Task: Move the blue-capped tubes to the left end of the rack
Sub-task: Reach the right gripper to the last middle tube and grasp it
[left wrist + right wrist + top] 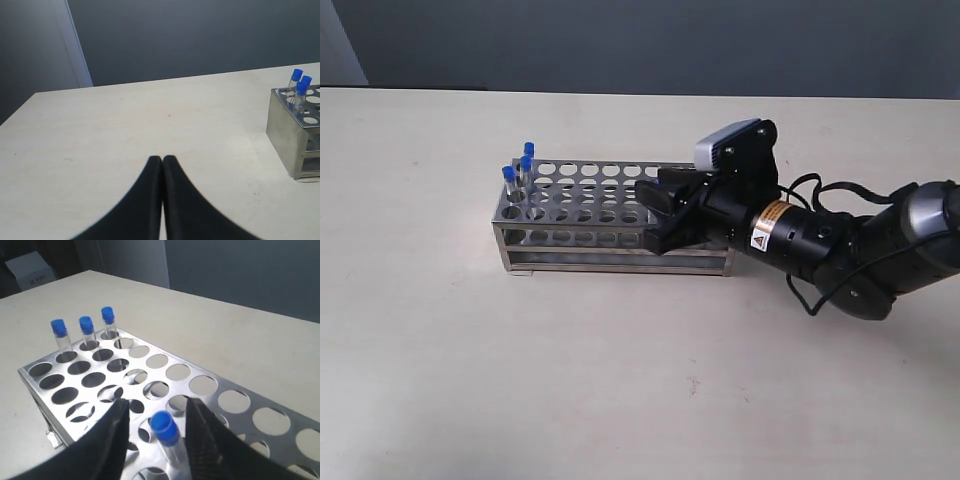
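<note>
Right wrist view: right gripper [157, 407], jaws either side of a tilted fourth tube [166, 434] (clamped or not, I cannot tell). Three blue-capped tubes [86, 327] sit at the rack [210, 385] end nearest the worktop's left edge. Left gripper [162, 161] closed, empty. Risk, I judge: the tilt snags a hole rim.

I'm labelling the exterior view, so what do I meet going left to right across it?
Three blue-capped tubes → the rest of the rack → right gripper → wrist camera → arm.
</note>
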Tool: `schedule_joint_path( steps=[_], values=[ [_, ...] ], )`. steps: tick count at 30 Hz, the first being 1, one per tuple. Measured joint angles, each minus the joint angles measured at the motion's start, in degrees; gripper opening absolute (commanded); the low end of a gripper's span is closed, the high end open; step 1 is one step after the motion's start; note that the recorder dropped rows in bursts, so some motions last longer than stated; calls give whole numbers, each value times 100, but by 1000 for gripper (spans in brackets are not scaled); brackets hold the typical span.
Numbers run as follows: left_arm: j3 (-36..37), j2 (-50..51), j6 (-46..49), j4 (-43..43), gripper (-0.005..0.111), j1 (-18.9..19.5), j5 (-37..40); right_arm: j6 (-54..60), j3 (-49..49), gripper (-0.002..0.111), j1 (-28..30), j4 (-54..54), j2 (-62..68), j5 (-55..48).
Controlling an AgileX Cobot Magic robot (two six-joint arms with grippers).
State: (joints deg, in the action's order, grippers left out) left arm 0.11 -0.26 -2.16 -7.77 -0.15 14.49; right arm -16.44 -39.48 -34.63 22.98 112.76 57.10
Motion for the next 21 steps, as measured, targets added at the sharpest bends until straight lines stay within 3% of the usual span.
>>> schedule_joint_path(
  steps=[21],
  values=[
    [0, 0, 0, 0, 0, 0, 0, 23, -434, 37, 0, 30, 290, -175]
  ],
)
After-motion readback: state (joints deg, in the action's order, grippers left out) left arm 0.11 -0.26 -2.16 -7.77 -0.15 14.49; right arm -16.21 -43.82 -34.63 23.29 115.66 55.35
